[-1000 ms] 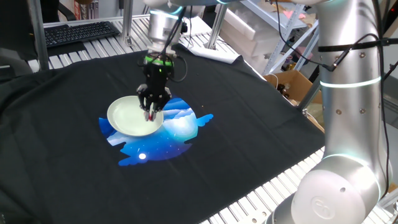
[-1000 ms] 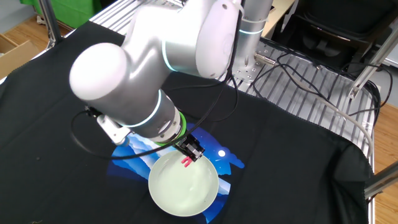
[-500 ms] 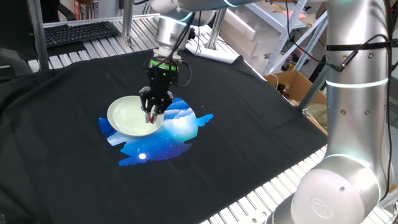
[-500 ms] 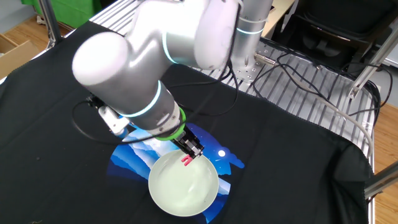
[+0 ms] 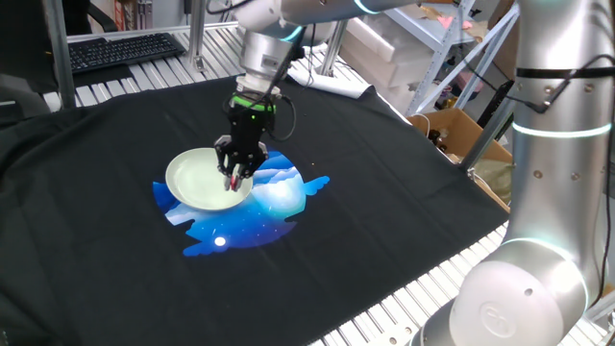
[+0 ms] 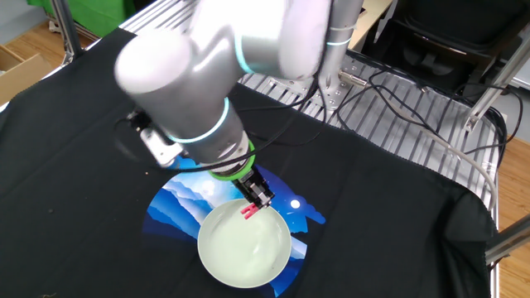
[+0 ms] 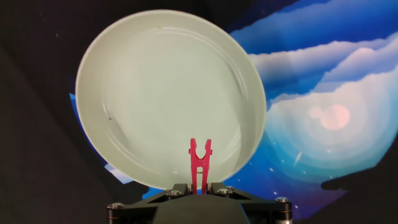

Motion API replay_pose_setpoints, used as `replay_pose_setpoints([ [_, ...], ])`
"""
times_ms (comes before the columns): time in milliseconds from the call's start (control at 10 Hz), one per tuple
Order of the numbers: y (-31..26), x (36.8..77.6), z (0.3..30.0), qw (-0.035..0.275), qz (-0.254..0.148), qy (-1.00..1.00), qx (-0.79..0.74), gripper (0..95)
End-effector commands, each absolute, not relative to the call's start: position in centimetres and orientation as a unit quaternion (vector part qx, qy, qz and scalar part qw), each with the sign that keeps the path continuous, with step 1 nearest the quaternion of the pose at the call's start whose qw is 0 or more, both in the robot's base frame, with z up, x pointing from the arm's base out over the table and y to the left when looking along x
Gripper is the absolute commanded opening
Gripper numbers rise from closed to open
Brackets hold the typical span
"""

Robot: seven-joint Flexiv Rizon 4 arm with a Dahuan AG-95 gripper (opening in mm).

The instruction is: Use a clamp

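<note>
My gripper [image 5: 233,174] is shut on the clamp [image 7: 199,163], a tiny red plastic clip whose forked end points out past my fingers. It also shows as a red speck in one fixed view [image 5: 230,180] and in the other fixed view [image 6: 249,210]. I hold it just above the near rim of the pale green plate [image 7: 161,93], which lies on the blue printed patch of the black cloth. The plate also shows in one fixed view [image 5: 197,178] and the other fixed view [image 6: 244,247]. My gripper in the other fixed view [image 6: 257,199] is at the plate's far edge.
The blue cloud print [image 5: 259,207] spreads around the plate on the black cloth. A keyboard [image 5: 125,48] lies at the far left, a cardboard box [image 5: 452,130] beside the table at the right. Cables [image 6: 397,91] run over the slatted table top.
The arm's upper links have swung and the wrist has turned. The gripper has stayed over the plate's rim, still holding the red clamp.
</note>
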State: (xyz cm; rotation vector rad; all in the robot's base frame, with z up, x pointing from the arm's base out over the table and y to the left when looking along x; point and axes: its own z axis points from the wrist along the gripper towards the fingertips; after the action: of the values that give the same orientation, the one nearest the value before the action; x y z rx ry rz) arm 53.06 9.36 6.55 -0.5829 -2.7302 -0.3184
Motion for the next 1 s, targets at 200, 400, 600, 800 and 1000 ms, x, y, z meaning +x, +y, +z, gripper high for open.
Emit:
replay_pose_setpoints([
  [200, 9.40, 53.45, 6.48, 0.176, -0.104, -0.954, -0.218, 0.0],
  [400, 9.40, 53.45, 6.48, 0.176, -0.091, -0.955, -0.223, 0.0],
  [600, 9.40, 53.45, 6.48, 0.192, -0.098, -0.949, -0.229, 0.0],
  [800, 9.40, 53.45, 6.48, 0.195, -0.104, -0.945, -0.240, 0.0],
  [1000, 9.40, 53.45, 6.48, 0.200, -0.111, -0.941, -0.250, 0.0],
])
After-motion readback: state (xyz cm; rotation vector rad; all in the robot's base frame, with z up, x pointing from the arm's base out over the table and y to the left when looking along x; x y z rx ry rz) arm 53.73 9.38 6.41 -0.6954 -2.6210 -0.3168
